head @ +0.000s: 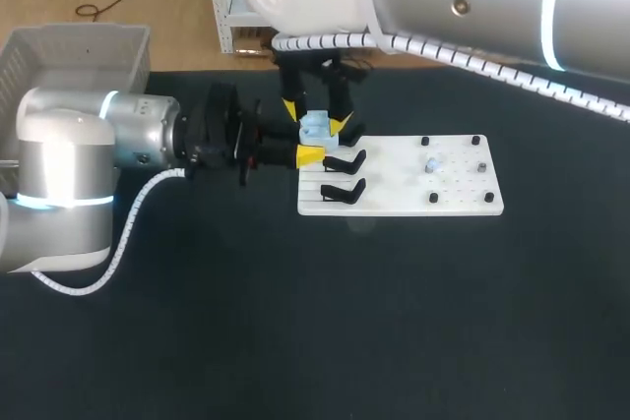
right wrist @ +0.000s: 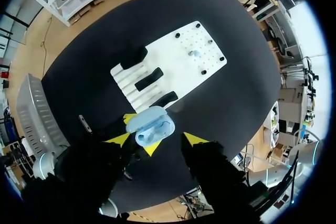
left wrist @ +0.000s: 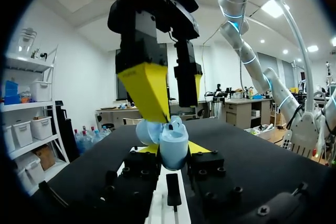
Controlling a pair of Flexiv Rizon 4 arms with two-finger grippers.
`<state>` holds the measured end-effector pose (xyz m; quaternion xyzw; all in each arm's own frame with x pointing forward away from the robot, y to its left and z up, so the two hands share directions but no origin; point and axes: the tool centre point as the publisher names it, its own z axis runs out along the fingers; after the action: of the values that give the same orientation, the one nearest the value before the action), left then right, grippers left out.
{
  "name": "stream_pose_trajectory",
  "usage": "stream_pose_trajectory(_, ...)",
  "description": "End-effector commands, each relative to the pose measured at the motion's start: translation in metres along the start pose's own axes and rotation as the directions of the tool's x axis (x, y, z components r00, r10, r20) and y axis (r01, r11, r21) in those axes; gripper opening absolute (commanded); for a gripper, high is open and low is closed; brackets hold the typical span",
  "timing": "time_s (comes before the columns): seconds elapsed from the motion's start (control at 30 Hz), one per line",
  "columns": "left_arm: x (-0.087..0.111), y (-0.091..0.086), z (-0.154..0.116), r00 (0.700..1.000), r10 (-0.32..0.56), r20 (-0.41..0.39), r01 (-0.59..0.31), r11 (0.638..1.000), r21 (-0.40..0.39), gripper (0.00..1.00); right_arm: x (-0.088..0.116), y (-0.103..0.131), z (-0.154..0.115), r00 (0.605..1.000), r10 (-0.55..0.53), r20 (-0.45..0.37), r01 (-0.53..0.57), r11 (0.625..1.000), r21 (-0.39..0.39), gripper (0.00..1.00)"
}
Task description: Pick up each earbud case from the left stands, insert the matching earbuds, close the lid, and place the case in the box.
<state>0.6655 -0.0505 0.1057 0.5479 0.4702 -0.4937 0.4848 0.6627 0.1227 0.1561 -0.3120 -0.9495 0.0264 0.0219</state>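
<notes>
The left gripper pinches the open blue earbud case. The right gripper hangs just above it, fingers wide apart, holding nothing.

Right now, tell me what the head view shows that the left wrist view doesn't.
Head view only: the grey box and an earbud on the white board. Left wrist view only: both yellow tips of the left gripper pinching the light-blue case. Both: that case and the right gripper above it.
</notes>
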Motion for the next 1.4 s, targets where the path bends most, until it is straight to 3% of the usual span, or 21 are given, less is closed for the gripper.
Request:
stream_pose_trajectory(0.03, 0.0, -0.002, 0.001, 1.0, 0.003, 0.001, -0.003, 1.0, -0.004, 0.0, 0.009, -0.022, -0.01, 1.0, -0.004, 0.015, 0.005, 0.998, -0.059, 0.51)
stream_pose_trajectory(0.27, 0.0, -0.002, 0.001, 1.0, 0.003, 0.001, -0.003, 1.0, -0.004, 0.0, 0.007, -0.053, -0.022, 0.996, -0.084, 0.014, 0.085, 0.985, -0.149, 0.46)
stream_pose_trajectory(0.4, 0.0, -0.002, 0.001, 1.0, 0.003, 0.001, -0.003, 1.0, -0.004, 0.0, 0.003, -0.069, -0.026, 0.985, -0.164, 0.058, 0.172, 0.964, -0.203, 0.49)
stream_pose_trajectory(0.5, 0.0, -0.002, 0.001, 1.0, 0.003, 0.001, -0.003, 1.0, -0.004, 0.0, -0.003, -0.083, -0.025, 0.968, -0.226, 0.11, 0.247, 0.94, -0.235, 0.46)
stream_pose_trajectory(0.67, 0.0, -0.002, 0.001, 1.0, 0.003, 0.001, -0.003, 1.0, -0.004, 0.0, -0.018, -0.101, -0.016, 0.955, -0.254, 0.151, 0.288, 0.917, -0.276, 0.44)
stream_pose_trajectory(1.13, 0.0, -0.002, 0.001, 1.0, 0.003, 0.001, -0.003, 1.0, -0.004, 0.0, -0.061, -0.137, -0.001, 0.908, -0.351, 0.228, 0.41, 0.856, -0.314, 0.49)
stream_pose_trajectory(1.4, 0.0, -0.002, 0.001, 1.0, 0.003, 0.001, -0.003, 1.0, -0.004, 0.0, -0.075, -0.138, 0.025, 0.851, -0.444, 0.279, 0.512, 0.818, -0.261, 0.48)
